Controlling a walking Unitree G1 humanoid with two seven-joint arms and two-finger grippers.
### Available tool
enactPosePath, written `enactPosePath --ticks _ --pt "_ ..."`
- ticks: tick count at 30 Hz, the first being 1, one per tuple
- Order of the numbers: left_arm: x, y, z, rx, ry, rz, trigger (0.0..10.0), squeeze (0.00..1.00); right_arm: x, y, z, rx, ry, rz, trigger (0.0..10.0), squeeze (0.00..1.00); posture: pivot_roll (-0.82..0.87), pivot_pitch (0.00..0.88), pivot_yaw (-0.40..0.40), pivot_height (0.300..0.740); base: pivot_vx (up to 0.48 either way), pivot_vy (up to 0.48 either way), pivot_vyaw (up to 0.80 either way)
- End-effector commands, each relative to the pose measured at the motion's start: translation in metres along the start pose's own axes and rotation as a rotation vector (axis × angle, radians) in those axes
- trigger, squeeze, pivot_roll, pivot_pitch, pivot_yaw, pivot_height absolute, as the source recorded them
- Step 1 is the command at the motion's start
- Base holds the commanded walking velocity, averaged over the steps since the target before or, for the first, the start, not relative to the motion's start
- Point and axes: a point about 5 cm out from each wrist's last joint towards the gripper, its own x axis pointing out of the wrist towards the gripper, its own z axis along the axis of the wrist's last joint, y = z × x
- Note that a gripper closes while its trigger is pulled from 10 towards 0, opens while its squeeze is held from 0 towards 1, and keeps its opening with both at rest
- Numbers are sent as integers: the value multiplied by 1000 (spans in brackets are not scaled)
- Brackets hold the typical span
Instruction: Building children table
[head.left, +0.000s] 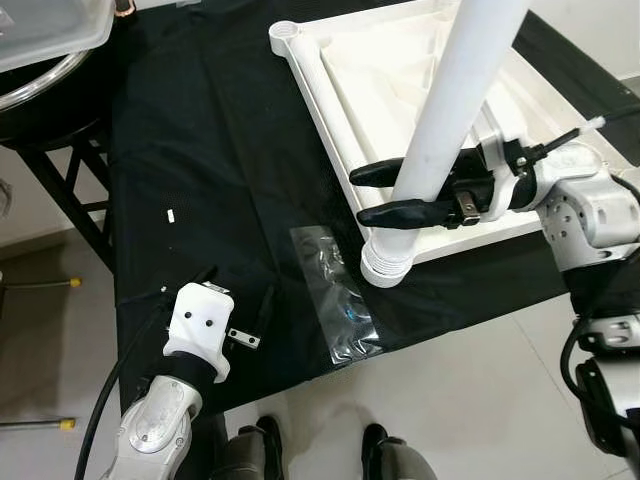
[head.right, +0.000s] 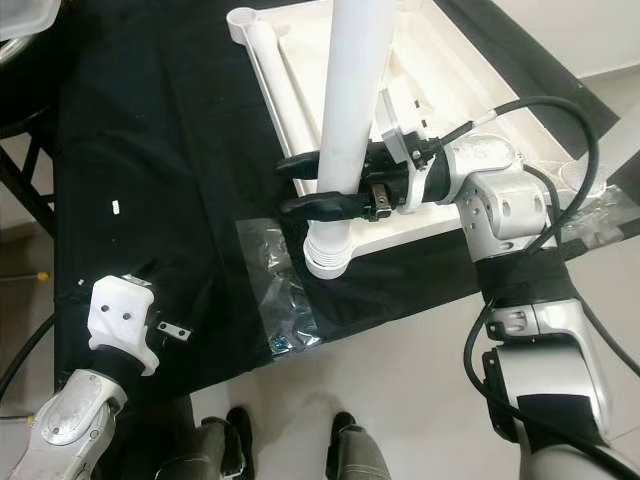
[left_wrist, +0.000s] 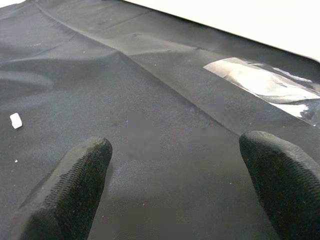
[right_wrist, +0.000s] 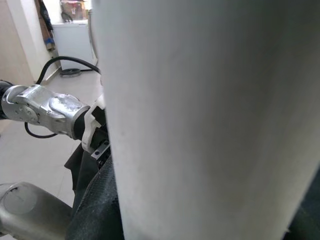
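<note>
Your right gripper (head.left: 385, 193) is clamped low on the table leg (head.left: 440, 130), over the tabletop's (head.left: 330, 60) near corner. The leg looks stiff, light and slick, so grip near the ribbed end. Your left gripper (left_wrist: 175, 185) hangs open over the black cloth (head.left: 200, 150).

A black cloth (head.left: 220, 150) carries the white tabletop (head.left: 380, 60) and a clear plastic bag (head.left: 335, 295).

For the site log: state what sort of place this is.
Probably a room in a home, used as an assembly spot: pale tiled floor, black cloth-covered worktable, upturned white plastic tabletop, clear plastic hardware bag.
</note>
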Motion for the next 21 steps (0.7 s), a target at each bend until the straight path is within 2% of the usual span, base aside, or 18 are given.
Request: enactPosePath --ticks 1,9,21 --pt "-5 2 -5 11 32 4 10000 0 1 1 0 -11 10 16 10000 0 93 408 30 740 0 0 0" --pt "-5 1 -5 13 32 3 10000 0 2 4 -2 -4 21 30 10000 0 93 413 29 740 0 0 0" --pt "-4 1 -5 17 31 6 10000 0 13 11 -18 5 82 71 10000 0 91 410 28 740 0 0 0"
